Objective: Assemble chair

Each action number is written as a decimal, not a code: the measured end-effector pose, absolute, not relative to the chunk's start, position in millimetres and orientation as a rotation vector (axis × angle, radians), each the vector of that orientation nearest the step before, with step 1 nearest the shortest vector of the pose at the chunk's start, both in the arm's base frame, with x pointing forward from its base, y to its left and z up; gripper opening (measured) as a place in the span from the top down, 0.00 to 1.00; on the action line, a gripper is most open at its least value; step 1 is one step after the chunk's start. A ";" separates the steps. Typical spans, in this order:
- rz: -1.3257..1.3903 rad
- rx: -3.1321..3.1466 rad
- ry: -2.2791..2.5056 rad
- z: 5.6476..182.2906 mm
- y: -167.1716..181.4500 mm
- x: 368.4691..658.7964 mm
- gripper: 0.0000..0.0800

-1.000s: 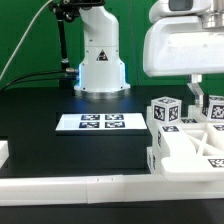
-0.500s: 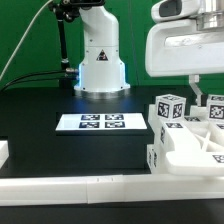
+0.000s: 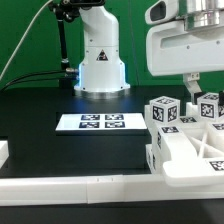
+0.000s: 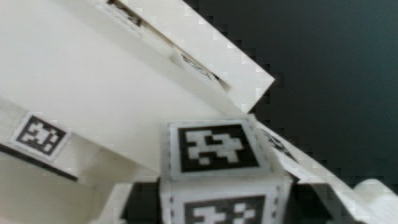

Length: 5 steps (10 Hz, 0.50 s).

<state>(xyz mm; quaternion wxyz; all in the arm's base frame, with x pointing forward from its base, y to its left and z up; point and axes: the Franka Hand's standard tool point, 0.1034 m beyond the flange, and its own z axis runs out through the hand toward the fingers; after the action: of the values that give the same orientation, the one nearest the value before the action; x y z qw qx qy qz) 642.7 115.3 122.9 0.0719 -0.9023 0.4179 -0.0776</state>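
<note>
End effector (image 3: 197,88): low over the chair at the exterior view's right; jaws part closed around a small tagged cube (image 4: 224,160), seemingly gripping it, the dark fingers (image 4: 361,203) seen on both sides of the block in the wrist view.

Chair (image 3: 190,135): white blocky parts grouped on the black counter (image 3: 60,100) near its front edge, toward the exterior view's right corner, touching or almost touching the low white rim wall (image 3: 90,187). Raised open frame with cross braces, two small tagged cubes on top of it.

Held part: upright; top face with a black-and-white tag; lower end hidden, so seated or only resting cannot be told.

Marker board (image 3: 100,122): flat on the counter, middle area, well apart from the chair, in front of the robot base (image 3: 100,55).

Step in hand: probably tightening a cube-shaped nut onto the frame.

Next move, as a judgement: opening to let go of the cube, then gripping it afresh; frame probably to be kept braced against the rim wall.

Risk: cube-shaped nut going on crooked, or the frame sliding on the smooth counter.
</note>
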 end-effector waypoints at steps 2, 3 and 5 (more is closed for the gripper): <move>-0.244 -2.771 1.142 122.7 115.6 642.9 0.55; -0.265 -2.894 0.844 121.5 116.8 644.1 0.33; -0.213 -3.016 0.450 114.7 123.3 634.9 0.23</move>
<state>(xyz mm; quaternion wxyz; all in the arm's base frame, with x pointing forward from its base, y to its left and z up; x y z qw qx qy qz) 634.9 123.3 114.7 0.0422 -0.9857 0.1472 -0.0697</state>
